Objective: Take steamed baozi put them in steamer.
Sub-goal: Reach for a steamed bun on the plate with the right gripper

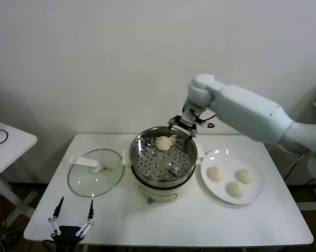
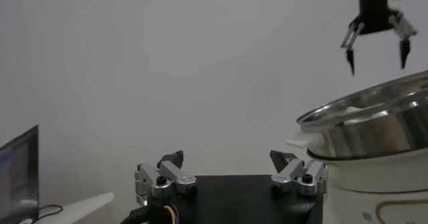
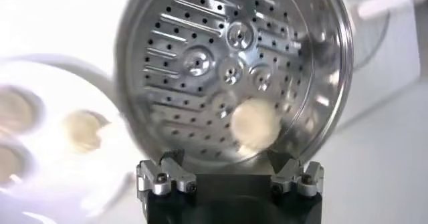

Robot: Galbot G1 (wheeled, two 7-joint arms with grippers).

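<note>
The shiny steel steamer (image 1: 147, 170) stands on its white cooker base mid-table. One cream baozi (image 1: 163, 143) lies on its perforated floor near the far rim; it also shows in the right wrist view (image 3: 254, 124). Three more baozi (image 1: 215, 174) (image 1: 245, 176) (image 1: 235, 189) lie on the white plate (image 1: 216, 155) to the right. My right gripper (image 1: 182, 126) hangs open and empty just above the steamer's far rim, above the bun and apart from it. My left gripper (image 1: 72, 216) is open and empty at the table's near left edge.
The round glass lid (image 1: 84, 184) with its white handle (image 1: 85, 162) lies flat left of the steamer. A white side table (image 1: 8, 144) stands at far left. The wall is close behind the table.
</note>
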